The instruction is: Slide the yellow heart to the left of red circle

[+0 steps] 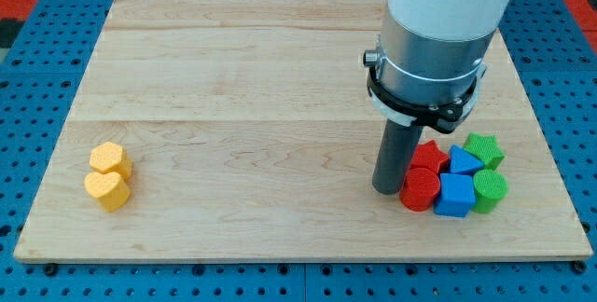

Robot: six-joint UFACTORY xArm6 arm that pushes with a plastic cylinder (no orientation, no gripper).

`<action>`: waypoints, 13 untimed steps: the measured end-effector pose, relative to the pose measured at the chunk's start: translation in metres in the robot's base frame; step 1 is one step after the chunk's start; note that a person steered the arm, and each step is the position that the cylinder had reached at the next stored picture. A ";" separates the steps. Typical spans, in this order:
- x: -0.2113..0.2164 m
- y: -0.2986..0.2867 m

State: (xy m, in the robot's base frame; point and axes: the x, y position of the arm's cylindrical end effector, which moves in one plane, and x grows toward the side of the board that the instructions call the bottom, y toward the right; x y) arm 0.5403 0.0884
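Camera view: a pale wooden board with visible grain and plank seams lies on a blue perforated surface. Near the view's left edge, low on the board, two matte yellow blocks touch: the yellow hexagon above and the yellow heart just below it. Well apart, at the view's right, six blocks huddle in a tight cluster: the red star, the red circle, the blue triangle, the blue cube, the green star and the green circle. My arm's white and grey cylinder hangs over this cluster. It ends in a bare dark rod holding nothing, and my tip rests on the board just beside the red circle, on its view-left side, far from the yellow heart.
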 end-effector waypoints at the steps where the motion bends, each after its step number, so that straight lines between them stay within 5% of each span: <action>1: 0.009 -0.006; 3: 0.078 -0.039; 4: 0.079 -0.089; 7: 0.070 -0.389; 9: 0.027 -0.388; 13: 0.012 -0.247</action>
State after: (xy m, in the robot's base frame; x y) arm 0.5527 -0.1585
